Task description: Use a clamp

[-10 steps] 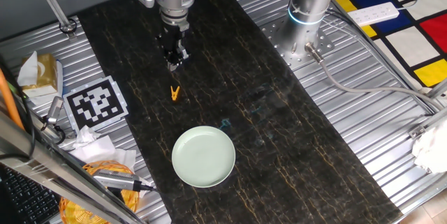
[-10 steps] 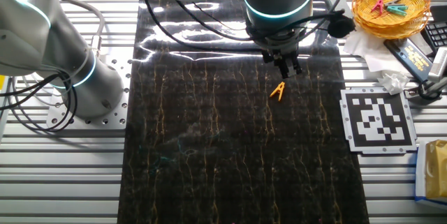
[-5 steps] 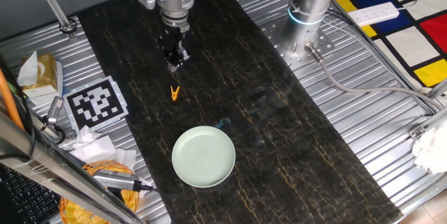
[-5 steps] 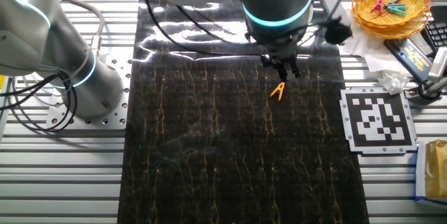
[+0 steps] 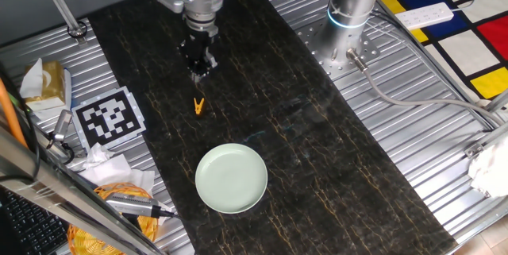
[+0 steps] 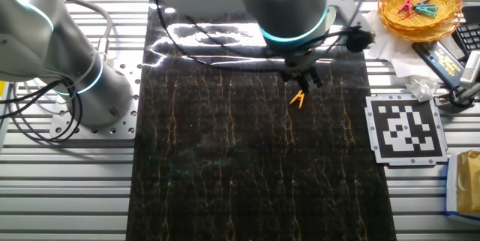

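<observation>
The clamp (image 5: 198, 106) is a tiny orange-yellow clip lying flat on the dark marbled mat; it also shows in the other fixed view (image 6: 298, 99). My gripper (image 5: 198, 66) hangs over the mat just behind the clamp, pointing down and apart from it. In the other fixed view the gripper (image 6: 307, 80) sits just above and right of the clamp. Its dark fingers look slightly parted, with nothing between them.
A pale green plate (image 5: 231, 178) rests on the mat in front of the clamp. A marker card (image 5: 108, 117) lies left of the mat. A wicker basket (image 6: 419, 5) holds coloured clips. A second arm's base (image 6: 82, 83) stands beside the mat.
The arm has shifted a little, and the gripper's tips have come slightly closer to the clamp. The clamp and the plate have not moved.
</observation>
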`<state>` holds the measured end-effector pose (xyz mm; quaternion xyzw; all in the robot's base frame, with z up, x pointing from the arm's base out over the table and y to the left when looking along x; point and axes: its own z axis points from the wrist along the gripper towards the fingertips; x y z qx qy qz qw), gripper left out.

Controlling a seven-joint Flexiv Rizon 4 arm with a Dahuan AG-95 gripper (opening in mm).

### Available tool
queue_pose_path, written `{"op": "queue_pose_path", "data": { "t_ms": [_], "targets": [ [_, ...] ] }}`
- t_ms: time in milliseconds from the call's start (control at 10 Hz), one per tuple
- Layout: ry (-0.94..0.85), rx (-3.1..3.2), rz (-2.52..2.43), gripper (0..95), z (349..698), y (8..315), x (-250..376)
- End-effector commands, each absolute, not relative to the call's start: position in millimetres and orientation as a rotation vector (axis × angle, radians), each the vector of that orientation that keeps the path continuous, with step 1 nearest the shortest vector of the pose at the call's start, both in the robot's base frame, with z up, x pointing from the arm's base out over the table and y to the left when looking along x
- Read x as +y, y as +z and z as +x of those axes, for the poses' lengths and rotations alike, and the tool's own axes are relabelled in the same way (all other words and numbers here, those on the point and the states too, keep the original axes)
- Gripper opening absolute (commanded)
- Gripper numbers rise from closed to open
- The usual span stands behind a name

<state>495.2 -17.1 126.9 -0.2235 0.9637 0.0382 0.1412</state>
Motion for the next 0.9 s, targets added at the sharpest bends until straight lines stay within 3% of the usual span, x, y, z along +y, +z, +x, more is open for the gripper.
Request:
{"op": "queue_pose_path", "data": {
  "t_ms": [100,700,800,900],
  "targets": [
    [0.105,2.695,-0.793,19.0,492.8,123.1,-31.1],
    [0.102,2.632,-0.845,19.0,524.5,135.6,-39.0],
    [0.088,2.655,-0.830,0.0,532.4,141.5,-39.4],
    [0.104,2.679,-0.820,0.0,539.7,146.8,-38.7]
  ]
}}
